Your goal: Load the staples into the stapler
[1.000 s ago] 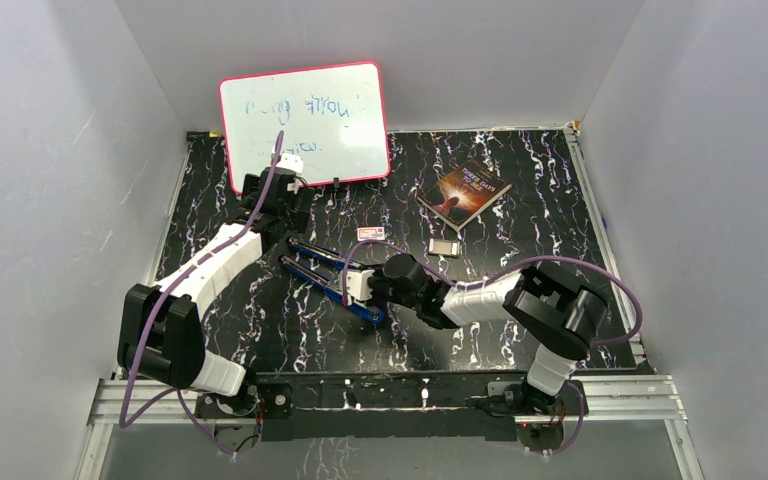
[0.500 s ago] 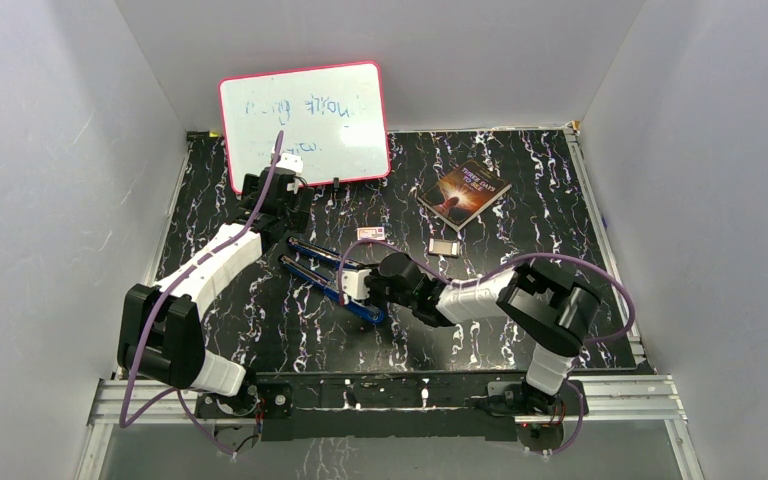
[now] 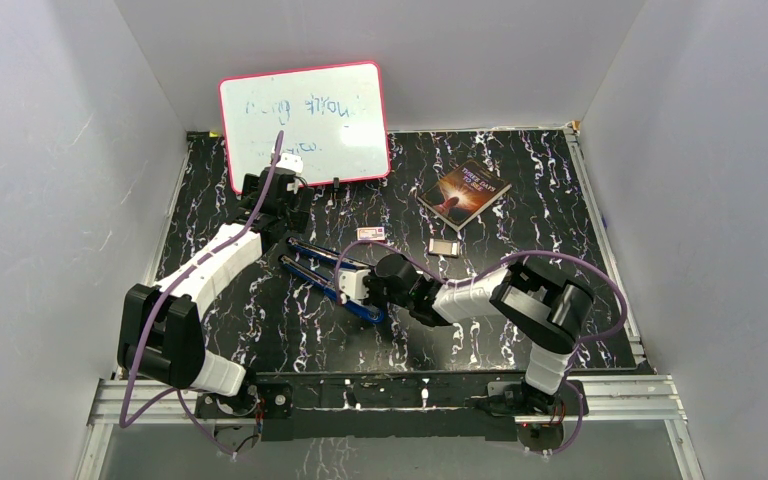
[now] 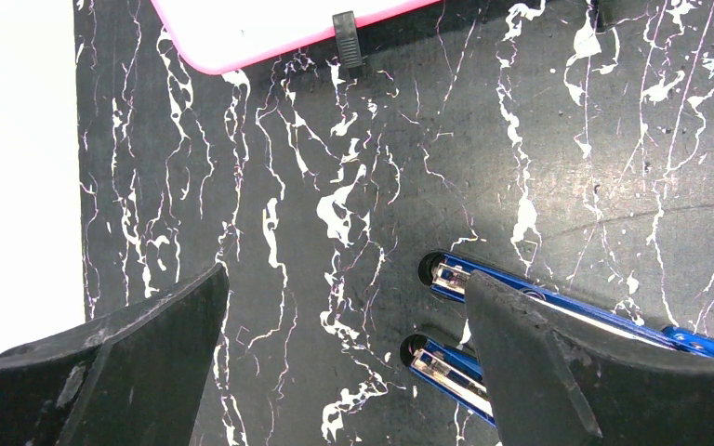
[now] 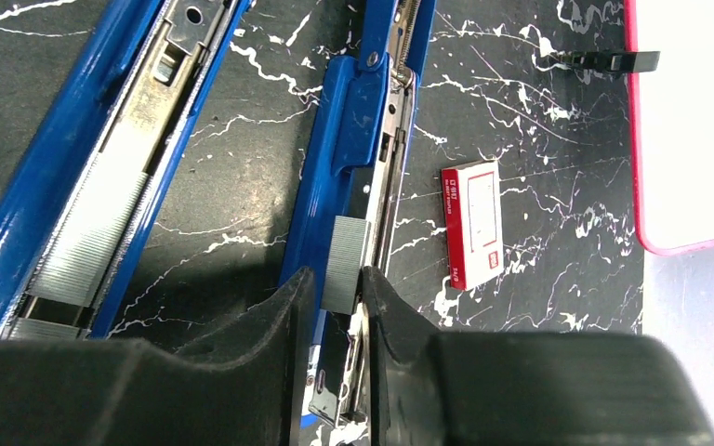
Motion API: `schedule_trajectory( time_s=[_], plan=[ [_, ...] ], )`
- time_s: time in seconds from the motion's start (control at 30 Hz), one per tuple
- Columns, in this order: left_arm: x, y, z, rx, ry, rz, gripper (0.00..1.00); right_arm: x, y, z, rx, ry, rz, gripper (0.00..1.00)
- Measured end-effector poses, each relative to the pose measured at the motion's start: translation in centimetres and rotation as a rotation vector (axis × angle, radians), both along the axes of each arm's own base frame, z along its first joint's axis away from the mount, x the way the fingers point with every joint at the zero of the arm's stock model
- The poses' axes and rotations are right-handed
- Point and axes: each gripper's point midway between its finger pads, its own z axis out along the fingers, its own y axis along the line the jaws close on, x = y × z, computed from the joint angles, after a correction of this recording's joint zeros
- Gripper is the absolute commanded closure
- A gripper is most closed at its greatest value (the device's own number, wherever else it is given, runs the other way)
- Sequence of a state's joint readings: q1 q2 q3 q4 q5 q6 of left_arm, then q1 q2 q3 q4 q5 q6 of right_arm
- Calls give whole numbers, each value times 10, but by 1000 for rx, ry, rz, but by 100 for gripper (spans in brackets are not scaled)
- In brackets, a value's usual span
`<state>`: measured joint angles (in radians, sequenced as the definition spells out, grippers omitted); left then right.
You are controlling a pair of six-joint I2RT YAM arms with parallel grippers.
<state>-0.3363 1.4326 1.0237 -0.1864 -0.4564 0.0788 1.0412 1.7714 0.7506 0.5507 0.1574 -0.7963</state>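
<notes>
The blue stapler [image 3: 322,272] lies opened flat on the black marbled table, its two long arms side by side [image 5: 74,186]. In the right wrist view, staples [image 5: 88,243] fill the channel of the left arm. A second short strip of staples [image 5: 342,262] sits on the right arm [image 5: 358,111], pinched between the fingertips of my right gripper [image 5: 339,290]. My left gripper [image 4: 346,279] hangs wide open over the stapler's far ends [image 4: 448,275], its right finger [image 4: 539,362] above the blue arms and nothing between the fingers.
A small white box with a red label [image 5: 472,223] lies just beyond the stapler [image 3: 370,233]. A pink-framed whiteboard [image 3: 305,120] leans at the back left. A book [image 3: 465,192] and a small grey item [image 3: 445,246] lie at the back right.
My right gripper has crept slightly left along the stapler and its fingers have narrowed onto the strip. The left arm has not moved.
</notes>
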Motion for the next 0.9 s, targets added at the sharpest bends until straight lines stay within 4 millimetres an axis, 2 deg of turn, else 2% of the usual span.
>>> schedule_trajectory(
  time_s=[0.27, 0.53, 0.9],
  plan=[
    [0, 0, 0, 0, 0, 0, 2, 4, 0, 3, 4, -10, -20, 85],
    [0, 0, 0, 0, 0, -1, 2, 3, 0, 4, 12, -2, -25, 91],
    [0, -1, 0, 0, -2, -1, 2, -2, 8, 41, 128, 11, -19, 94]
  ],
)
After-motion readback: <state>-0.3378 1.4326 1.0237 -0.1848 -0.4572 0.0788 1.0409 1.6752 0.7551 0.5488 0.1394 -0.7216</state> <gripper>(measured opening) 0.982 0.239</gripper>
